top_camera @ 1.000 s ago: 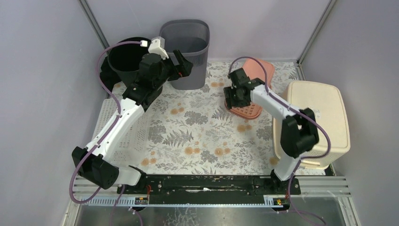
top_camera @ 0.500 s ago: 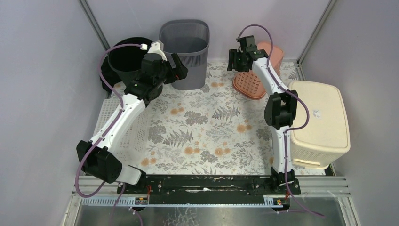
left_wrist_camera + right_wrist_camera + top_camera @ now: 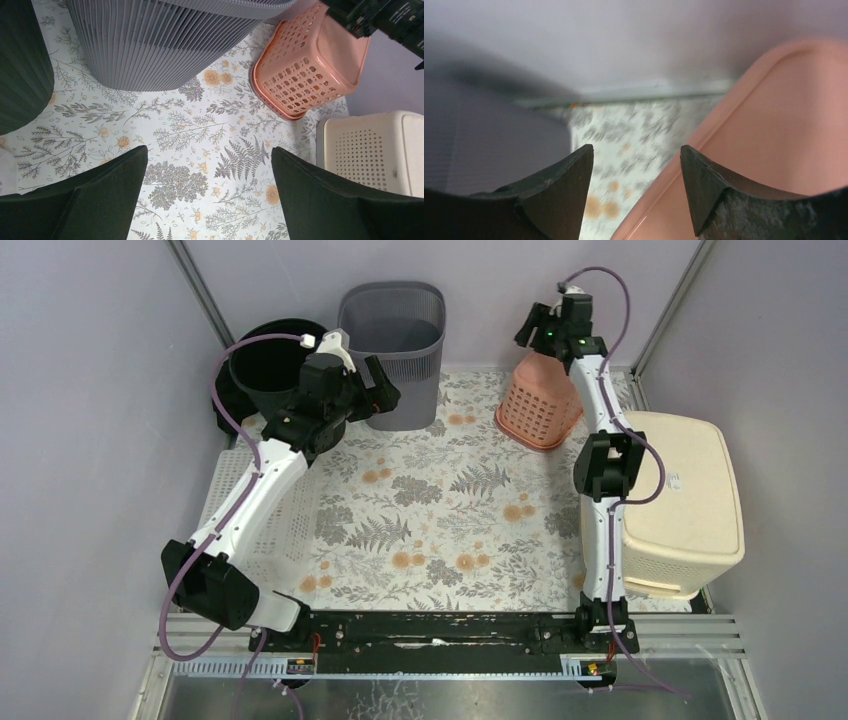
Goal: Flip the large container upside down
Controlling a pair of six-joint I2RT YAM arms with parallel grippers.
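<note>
At the far right corner of the table (image 3: 440, 510), I have the right gripper (image 3: 636, 150) up high against the back wall (image 3: 480, 290), its jaws spread with nothing between them, only blurred floral cloth showing through the gap. The pink basket (image 3: 540, 405), which I take to be the container in hand since this arm is on it, lies just under and beside the right finger. It is upside down, with its mouth rim flat on the table and its closed base on top. That pose suggests to me a push rather than a grasp: the open fingers are up by the base, with the basket already over. The wrist view is too smeared for me to say whether a finger is actually touching the plastic. I judge the turn done, with the base on top and the mouth sitting flat. The risk is the rim skidding towards the cream hamper (image 3: 670, 490) just beside it. My left gripper (image 3: 209, 150) hangs wide open and empty near the grey bin (image 3: 392, 350), next to the black bin (image 3: 265, 365), well apart from the basket and out of the way.
</note>
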